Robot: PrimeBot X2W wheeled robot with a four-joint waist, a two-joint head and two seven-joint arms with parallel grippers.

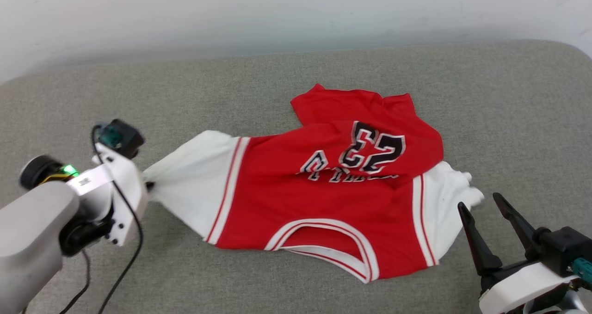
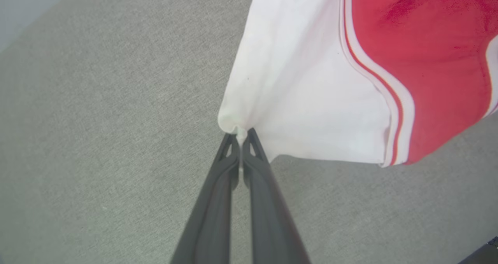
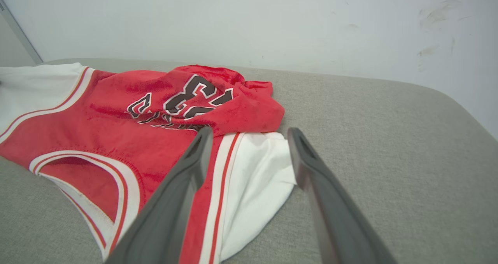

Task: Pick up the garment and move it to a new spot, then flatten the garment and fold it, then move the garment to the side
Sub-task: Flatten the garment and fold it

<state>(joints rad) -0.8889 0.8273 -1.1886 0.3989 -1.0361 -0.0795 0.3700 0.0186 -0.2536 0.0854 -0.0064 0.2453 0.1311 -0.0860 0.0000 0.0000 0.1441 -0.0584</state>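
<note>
My left gripper (image 2: 241,133) is clamping a white sleeve tip of the shirt (image 1: 333,198), while my right gripper (image 1: 480,202) is standing open near the other sleeve, needing an equally shallow pinch.

Bare grey surface (image 1: 231,286) runs wide on every side of the red jersey (image 1: 323,189), back to the pale wall (image 1: 277,9). The left hand (image 2: 241,133), clamped on the jersey's left edge, and the right hand (image 1: 478,202), spread just beside its right edge, block the flanks

Grey fabric surface (image 1: 231,78), perhaps a sofa; pale scuffed wall (image 1: 296,13) behind.
</note>
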